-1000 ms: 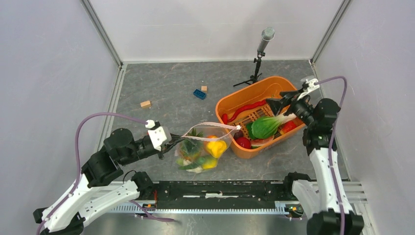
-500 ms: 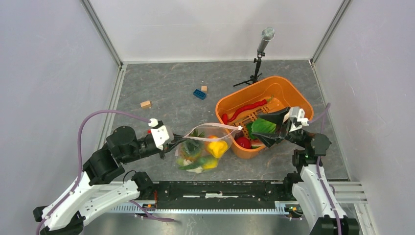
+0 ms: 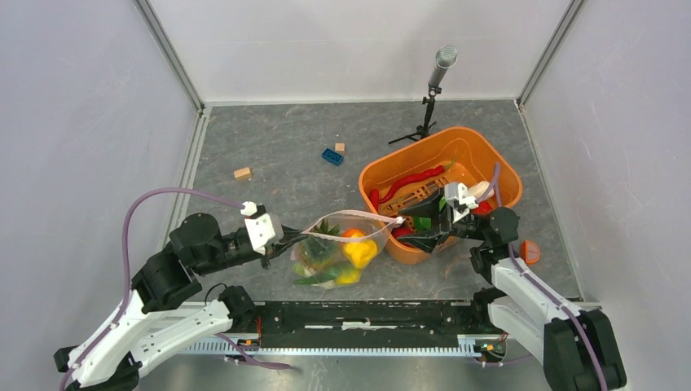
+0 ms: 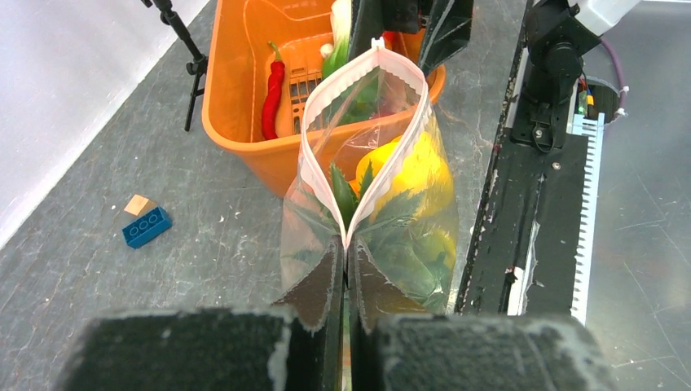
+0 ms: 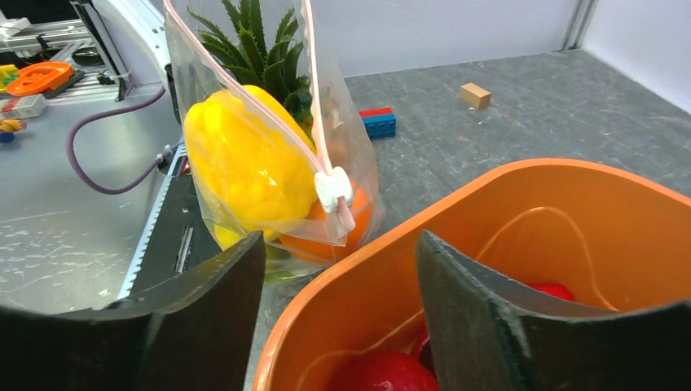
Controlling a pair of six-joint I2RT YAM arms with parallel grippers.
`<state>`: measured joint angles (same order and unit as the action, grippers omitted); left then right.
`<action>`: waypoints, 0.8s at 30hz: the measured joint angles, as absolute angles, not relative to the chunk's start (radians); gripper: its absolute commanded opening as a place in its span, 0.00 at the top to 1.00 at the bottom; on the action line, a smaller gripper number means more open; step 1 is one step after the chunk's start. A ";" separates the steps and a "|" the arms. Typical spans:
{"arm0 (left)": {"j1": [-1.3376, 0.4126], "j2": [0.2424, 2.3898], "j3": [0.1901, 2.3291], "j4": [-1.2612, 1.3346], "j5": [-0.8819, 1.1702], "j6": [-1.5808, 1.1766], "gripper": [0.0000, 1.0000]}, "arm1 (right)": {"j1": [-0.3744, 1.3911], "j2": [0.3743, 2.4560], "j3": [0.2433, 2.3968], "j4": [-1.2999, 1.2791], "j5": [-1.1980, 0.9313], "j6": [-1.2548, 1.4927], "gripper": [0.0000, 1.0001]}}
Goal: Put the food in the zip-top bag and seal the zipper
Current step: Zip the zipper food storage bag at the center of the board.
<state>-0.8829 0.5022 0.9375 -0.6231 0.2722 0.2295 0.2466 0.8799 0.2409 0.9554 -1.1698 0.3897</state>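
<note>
The clear zip-top bag stands between the arms with a yellow pepper, an orange, a pineapple and greens inside. Its pink zipper gapes open. My left gripper is shut on the zipper's left end, which also shows in the left wrist view. My right gripper is open and empty. It straddles the orange basket's near-left rim, just short of the white slider. Red pieces, a red chili and leafy greens lie in the basket.
A microphone stand stands behind the basket. A blue brick and two tan blocks lie at the back left. A small orange round piece lies right of my right arm. The black rail runs along the front.
My right arm has swung down and left across the basket, from its far right side to its near-left rim by the bag's slider. My left gripper has kept its hold on the zipper end.
</note>
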 measured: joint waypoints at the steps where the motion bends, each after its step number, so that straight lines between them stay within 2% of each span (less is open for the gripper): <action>1: -0.883 0.502 0.940 -0.627 0.272 0.229 0.98 | 0.255 0.896 0.241 0.968 -1.168 0.394 0.38; 6: -0.883 0.502 0.945 -0.637 0.273 0.229 0.98 | 0.303 0.995 0.245 1.106 -1.159 0.466 0.43; 10: -0.883 0.501 0.945 -0.641 0.273 0.229 0.98 | 0.310 1.045 0.245 1.300 -1.148 0.574 0.55; 18: -0.883 0.496 0.945 -0.642 0.272 0.229 0.98 | 0.315 1.139 0.239 1.443 -1.147 0.744 0.48; 24: -0.883 0.496 0.945 -0.642 0.271 0.229 0.98 | 0.318 1.115 0.231 1.430 -1.142 0.694 0.58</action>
